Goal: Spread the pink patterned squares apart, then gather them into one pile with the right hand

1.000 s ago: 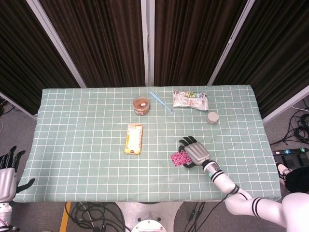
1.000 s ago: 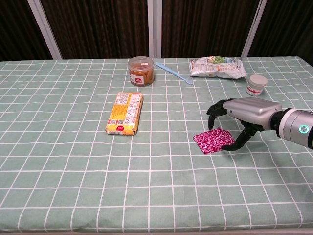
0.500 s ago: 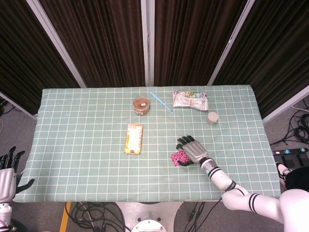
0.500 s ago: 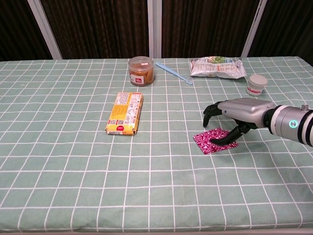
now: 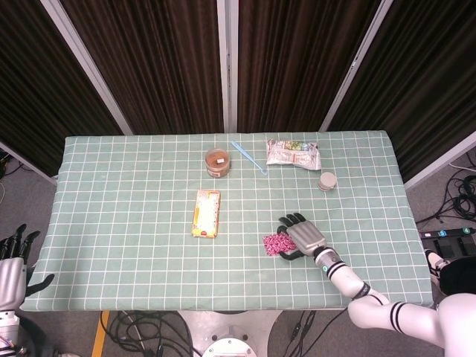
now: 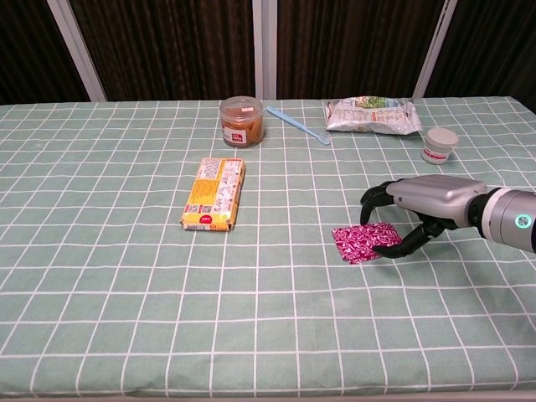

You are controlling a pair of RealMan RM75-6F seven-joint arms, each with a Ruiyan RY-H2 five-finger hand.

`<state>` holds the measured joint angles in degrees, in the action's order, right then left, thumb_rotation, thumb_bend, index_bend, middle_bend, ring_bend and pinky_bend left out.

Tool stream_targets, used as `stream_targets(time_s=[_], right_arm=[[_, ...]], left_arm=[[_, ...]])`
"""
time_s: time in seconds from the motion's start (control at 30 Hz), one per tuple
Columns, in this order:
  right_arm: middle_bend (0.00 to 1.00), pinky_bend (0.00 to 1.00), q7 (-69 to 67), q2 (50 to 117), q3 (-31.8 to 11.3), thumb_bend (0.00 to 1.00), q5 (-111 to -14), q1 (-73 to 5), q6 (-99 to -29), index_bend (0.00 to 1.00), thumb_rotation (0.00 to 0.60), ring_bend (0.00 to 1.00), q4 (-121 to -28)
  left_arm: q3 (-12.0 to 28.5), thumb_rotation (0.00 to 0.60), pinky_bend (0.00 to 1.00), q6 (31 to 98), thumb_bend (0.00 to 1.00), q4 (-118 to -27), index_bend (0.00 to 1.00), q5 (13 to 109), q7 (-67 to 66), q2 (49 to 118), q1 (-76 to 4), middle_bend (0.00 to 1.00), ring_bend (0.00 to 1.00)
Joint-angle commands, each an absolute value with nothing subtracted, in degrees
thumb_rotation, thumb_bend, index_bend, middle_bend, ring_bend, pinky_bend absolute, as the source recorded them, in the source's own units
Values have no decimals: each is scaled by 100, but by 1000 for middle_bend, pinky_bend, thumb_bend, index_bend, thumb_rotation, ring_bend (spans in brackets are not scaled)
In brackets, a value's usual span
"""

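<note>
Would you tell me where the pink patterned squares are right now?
The pink patterned squares lie right of centre on the table, under the right hand's fingertips, right of the yellow packet.

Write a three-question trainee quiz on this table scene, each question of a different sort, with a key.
1. True or false: the right hand grips the pink patterned squares clear of the table.
2. Multiple choice: which item lies nearest the yellow packet? A) small white tub B) brown-lidded jar C) snack bag
3. Fill in: the left hand hangs off the table's ______ edge in the head view.

Key: 1 false, the squares lie flat under its fingertips; 2 B; 3 left.
</note>
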<state>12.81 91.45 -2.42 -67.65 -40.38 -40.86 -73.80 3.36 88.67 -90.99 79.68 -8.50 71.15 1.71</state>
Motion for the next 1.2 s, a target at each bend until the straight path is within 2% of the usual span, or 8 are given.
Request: stream_targets(time_s=[0.03,0.2,0.47,0.57,0.63,0.73,0.93,1.2], right_arm=[[70,0,1284,9118,-224,257,-6764,-4010,-4124,254,314,0,-7406],[71,0,1148,9100,-281,255,-6852,-3946,-4315,254,322,0,-7415],[78,0,709,8475,-491,256,-7184,-3486,-5402,261,326,0,-7853],[85,0,656,8013,-480,255,-7198,-3174,-5838,265,374,0,-8178],[88,0,653,7797,-455,253,-7219,-2965,-6140,255,429,0,-8329],[75,0,672,7488,-385,253,-7354,-2555,-6798,200,497,0,-8580],[24,0,367,7066,-234,250,-7777,-1764,-8021,117,509,0,-9017],[24,0,187,6893,-150,250,-8016,-1260,-8562,116,514,0,-9276]], left_arm=[[334,600,145,8869,157,-9098,209,7969,-850,7116,173,146,141],[340,600,145,8860,157,-9093,209,7974,-852,7123,160,146,141],[362,600,145,8872,157,-9058,210,7941,-829,7132,164,146,141],[380,600,145,8850,157,-9013,209,7943,-820,7183,136,146,141],[390,600,145,8830,157,-8994,209,7952,-829,7208,109,146,141],[420,600,145,8824,157,-8955,209,7932,-849,7252,86,146,141],[486,600,145,8810,157,-8886,209,7912,-879,7351,20,146,141],[520,600,145,8719,156,-8897,209,7934,-935,7397,-94,146,141]])
